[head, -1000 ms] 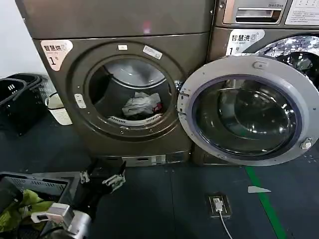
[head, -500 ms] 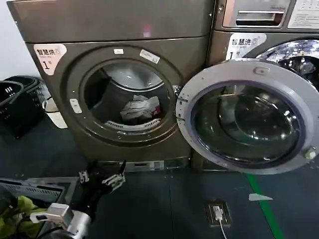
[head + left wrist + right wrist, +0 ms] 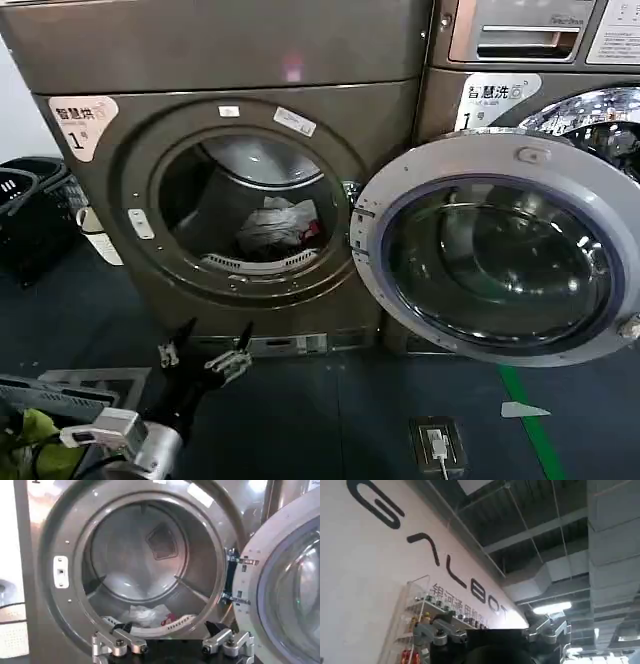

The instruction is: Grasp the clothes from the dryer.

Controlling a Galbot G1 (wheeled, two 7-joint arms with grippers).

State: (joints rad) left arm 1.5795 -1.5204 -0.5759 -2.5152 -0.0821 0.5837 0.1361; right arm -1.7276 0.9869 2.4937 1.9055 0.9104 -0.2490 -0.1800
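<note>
The dryer is the big bronze-brown machine on the left, with a white "1" sticker and its round door swung open to the right. Low in the steel drum lie the clothes, a small white and light-grey bundle with a red patch. My left gripper hangs open in front of the machine's base, below the porthole and well short of it. In the left wrist view the clothes lie beyond the porthole rim, past the open left gripper. The right gripper points up at a wall and ceiling, open and holding nothing.
A neighbouring bronze machine stands behind the open door. Black baskets sit on the floor to the left. A basket with yellow-green cloth is at the bottom left. A floor socket and green tape line lie to the right.
The dryer and its door have grown larger and drifted left and down in the head view as I came closer. The left gripper stays open, low before the machine.
</note>
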